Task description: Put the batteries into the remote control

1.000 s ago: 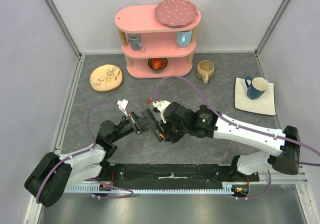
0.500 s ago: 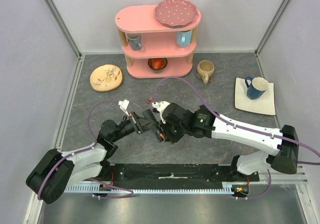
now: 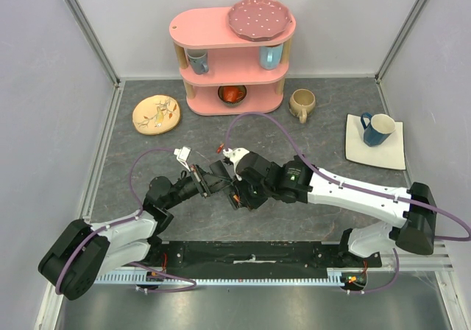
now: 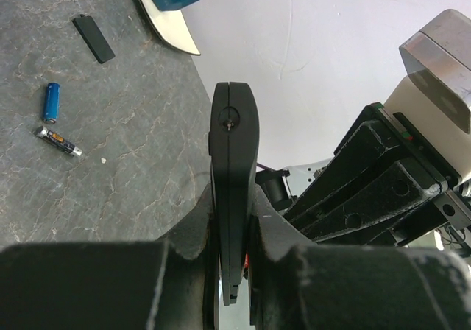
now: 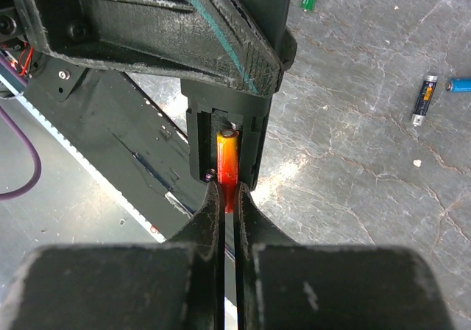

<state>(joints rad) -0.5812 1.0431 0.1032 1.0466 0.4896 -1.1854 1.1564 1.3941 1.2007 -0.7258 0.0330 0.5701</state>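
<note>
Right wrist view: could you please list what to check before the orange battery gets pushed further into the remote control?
1. Left claw clamps the remote control: ok.
2. Right claw shut on the orange battery: ok.
3. Battery in line with the remote's recess: ok.
4. Battery fully seated: not ok, its lower end sticks out between the claw's fingertips.
5. Polarity: cannot tell.
6. More batteries at hand: ok, a blue battery lies on the table.
</note>
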